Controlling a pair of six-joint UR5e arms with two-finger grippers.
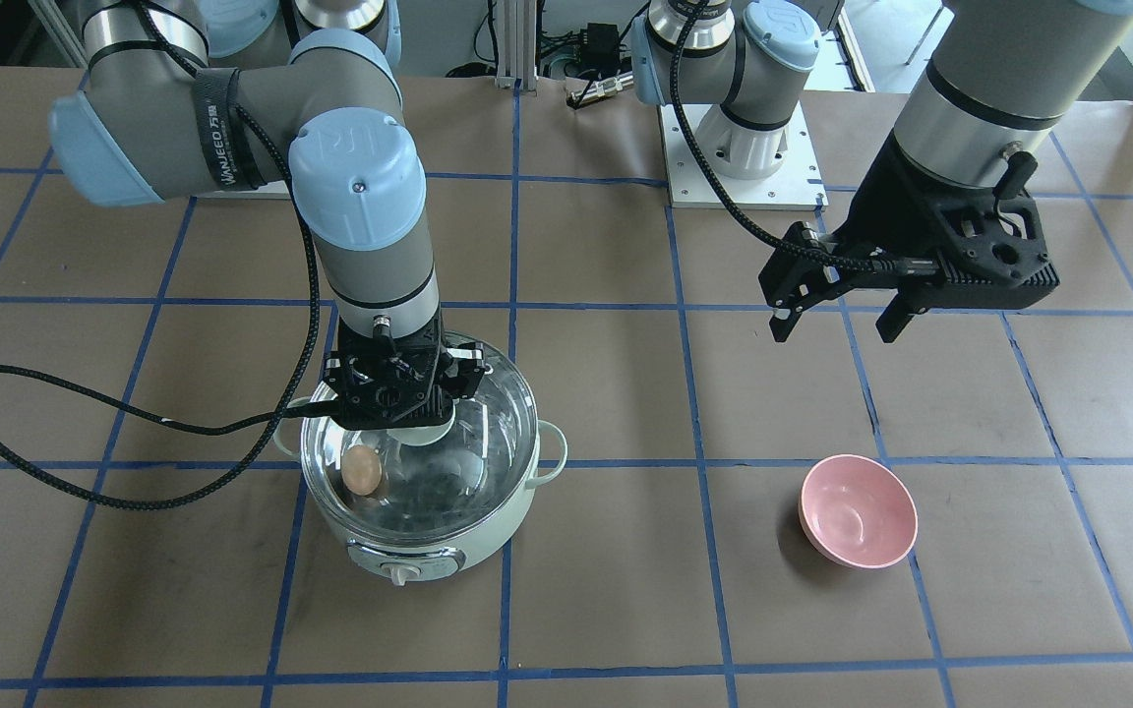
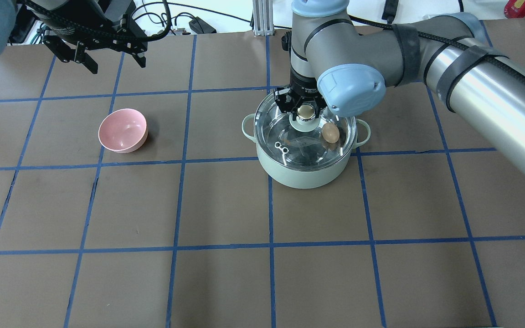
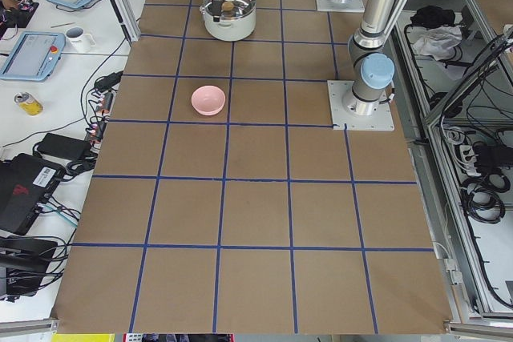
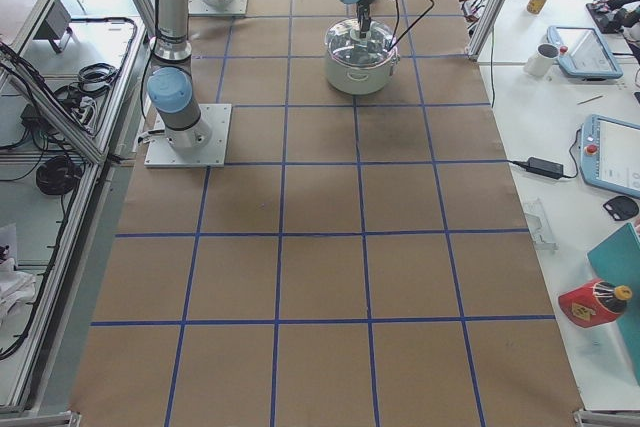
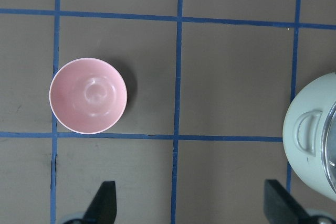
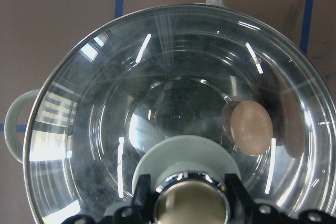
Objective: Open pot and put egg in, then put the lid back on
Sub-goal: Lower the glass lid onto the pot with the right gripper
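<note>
The mint-green pot (image 1: 429,536) stands on the table, dial toward the front-facing camera. The clear glass lid (image 1: 493,433) lies over its rim. The tan egg (image 1: 363,470) lies inside the pot, seen through the glass, and also shows in the overhead view (image 2: 330,132) and the right wrist view (image 6: 252,128). My right gripper (image 2: 306,110) is straight above the pot, its fingers closed against the brass knob (image 6: 191,205). My left gripper (image 1: 835,329) is open and empty, high above the table, far from the pot.
A pink bowl (image 2: 122,130) sits empty, about two squares from the pot on my left side, below the left gripper (image 5: 190,192). The right arm's black cable (image 1: 85,418) loops over the table beside the pot. The pot's side handle (image 5: 307,129) shows in the left wrist view.
</note>
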